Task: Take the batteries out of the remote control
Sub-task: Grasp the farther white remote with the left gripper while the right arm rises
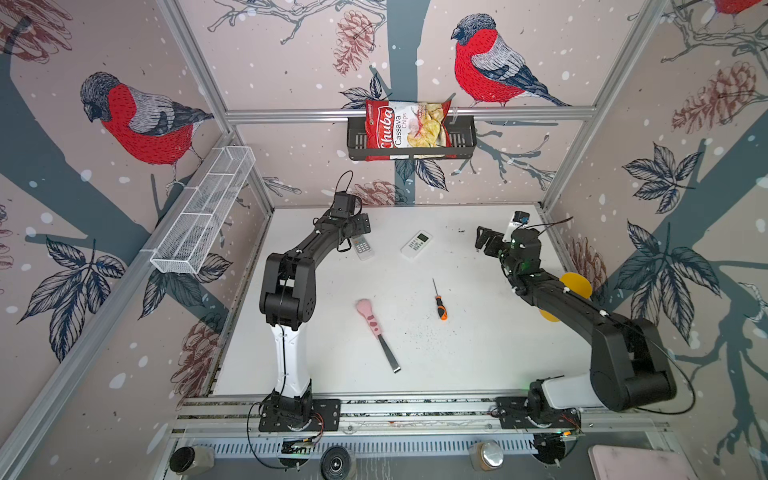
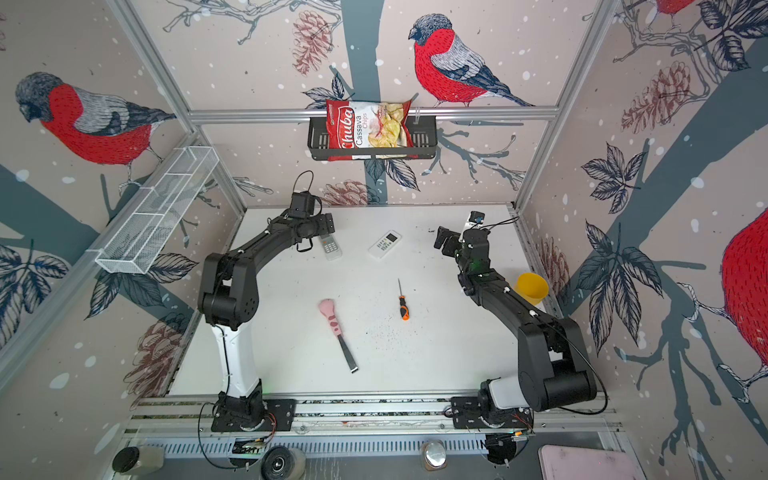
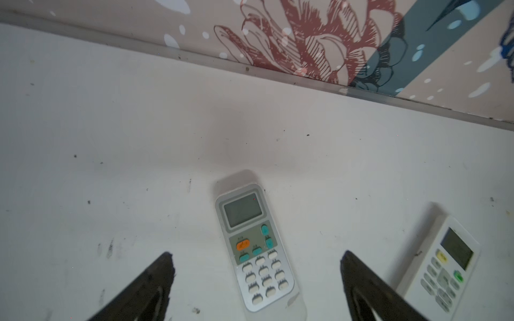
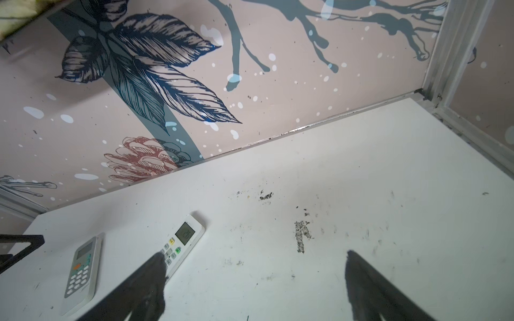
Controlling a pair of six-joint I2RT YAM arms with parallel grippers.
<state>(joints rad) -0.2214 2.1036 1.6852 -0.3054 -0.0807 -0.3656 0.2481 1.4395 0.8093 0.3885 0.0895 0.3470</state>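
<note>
Two remote controls lie face up near the back of the white table. The grey one point(image 1: 363, 247) point(image 2: 331, 247) has an orange button, and the white one point(image 1: 416, 244) point(image 2: 385, 244) lies to its right. My left gripper point(image 1: 360, 226) point(image 3: 256, 255) hovers over the grey remote point(image 3: 254, 250), open, with a finger on either side and not touching it. My right gripper point(image 1: 484, 241) point(image 4: 256, 255) is open above bare table, to the right of the white remote point(image 4: 183, 241). The batteries are hidden; neither remote's back shows.
An orange-and-black screwdriver point(image 1: 439, 301) and a pink-handled scraper point(image 1: 376, 328) lie mid-table. A yellow cup point(image 2: 532, 286) stands by the right wall behind my right arm. A black basket point(image 1: 357, 141) holding a chips bag hangs on the back wall, and a white wire basket point(image 1: 203, 212) on the left wall.
</note>
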